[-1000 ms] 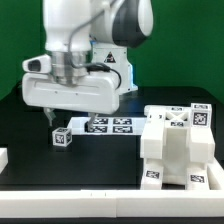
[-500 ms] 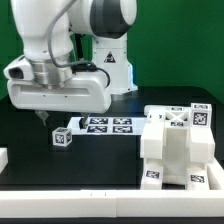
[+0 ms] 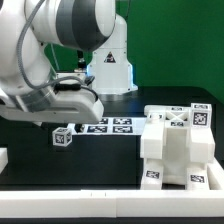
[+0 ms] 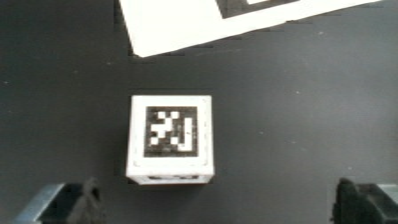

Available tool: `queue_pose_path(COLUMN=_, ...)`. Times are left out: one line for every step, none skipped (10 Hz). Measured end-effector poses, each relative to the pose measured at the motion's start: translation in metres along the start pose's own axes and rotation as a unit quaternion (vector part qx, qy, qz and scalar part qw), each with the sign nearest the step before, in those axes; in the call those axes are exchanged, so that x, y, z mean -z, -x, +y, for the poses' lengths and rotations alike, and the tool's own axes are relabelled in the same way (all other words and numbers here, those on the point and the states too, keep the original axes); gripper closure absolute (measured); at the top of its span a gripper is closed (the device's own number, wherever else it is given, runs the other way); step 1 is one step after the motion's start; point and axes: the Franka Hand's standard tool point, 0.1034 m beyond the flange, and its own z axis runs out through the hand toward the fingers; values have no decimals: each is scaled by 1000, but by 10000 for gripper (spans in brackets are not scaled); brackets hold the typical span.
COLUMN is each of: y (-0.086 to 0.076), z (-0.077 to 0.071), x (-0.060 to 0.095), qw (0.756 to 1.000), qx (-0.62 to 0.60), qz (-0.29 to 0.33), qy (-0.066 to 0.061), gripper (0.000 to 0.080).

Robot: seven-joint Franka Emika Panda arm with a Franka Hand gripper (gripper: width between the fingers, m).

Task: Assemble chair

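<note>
A small white chair piece (image 3: 63,136) with a black-and-white tag lies alone on the black table, just off the end of the marker board (image 3: 106,125). The partly joined chair (image 3: 176,146), a chunky white block of tagged pieces, stands at the exterior view's right. My gripper (image 3: 50,119) hangs over the table close beside the small piece, toward the exterior view's left. In the wrist view the small piece (image 4: 173,140) lies flat, tag up, just ahead of my gripper (image 4: 219,204). The dark fingers (image 4: 68,203) stand wide apart and open, with nothing between them.
A corner of the marker board (image 4: 249,25) shows beyond the small piece in the wrist view. A low white rail (image 3: 110,205) runs along the table's front, and another rail end (image 3: 3,158) sits at the exterior view's left. The arm's base (image 3: 108,70) stands behind.
The arm has swung toward the exterior view's left and the hand has tilted and shifted that way. The small piece and the chair have not moved. The jaws stay open.
</note>
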Motion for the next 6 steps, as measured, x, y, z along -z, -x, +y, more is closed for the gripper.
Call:
queue_pose_path(y=4, z=1, x=-3, qw=999, qx=-3, qz=-39, qy=-5, gripper=151)
queue_pose_path(y=3, z=8, x=-7, qw=997, qx=-11, qz=-81, qy=-10, gripper=151)
queue_pose_path(y=2, z=14, x=-9, qw=990, qx=-25, qz=-137, qy=-17, gripper=151)
queue_pose_path(y=-4, z=17, x=-6, qw=984, qx=-35, qz=-176, qy=-19, gripper=151)
queue_pose_path(y=-11, z=19, x=-6, qw=984, qx=-34, qz=-173, qy=-15, gripper=151)
queue_pose_path(y=-11, z=19, x=-6, qw=984, qx=-35, qz=-172, qy=-16, gripper=151)
